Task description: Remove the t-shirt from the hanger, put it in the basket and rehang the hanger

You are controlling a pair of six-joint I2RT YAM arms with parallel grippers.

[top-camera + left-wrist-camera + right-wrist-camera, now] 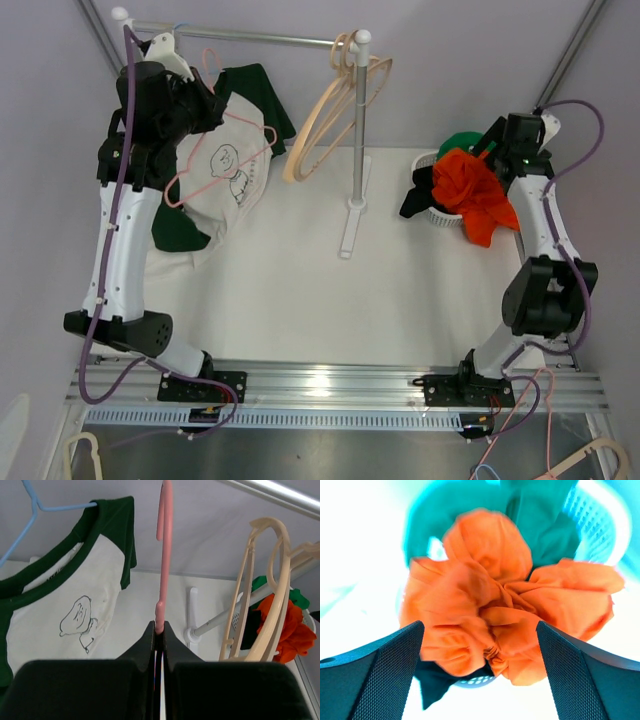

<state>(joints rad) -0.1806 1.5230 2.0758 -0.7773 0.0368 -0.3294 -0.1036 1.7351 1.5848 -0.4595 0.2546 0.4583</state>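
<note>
- t-shirt, the orange one: bunched on top of the white basket at far right of tabletop. Part of it spills over the near rim; green + dark garments lie under it.
- right claw: fingers wide apart, hovering right above t-shirt, nothing gripped. In wrist view the cloth shows btw the two fingers, but no pinch seen.
- left claw: clamped tight on pink hanger, at the neck below the hook.
- Pink hanger looks bare, no fabric on its wire in top view. It overlaps the white-green shirt, which hangs on a blue hanger.
- Can't tell if the pink hook sits on the rail or is held free.
- Step in hand, my read: letting go of t-shirt over basket; removal itself looks done.
- To do it well: lift right claw straight up w/ fingers wide, so no fold snags a fingertip and rides up with it.
- Watch the overhang: heap looks top-heavy and loose cloth prob. slides off the rim if nudged, so no sideways sweep until clear.
- left claw: firm grip, hanger steady, away from beige hangers so nothing tangles.
</note>
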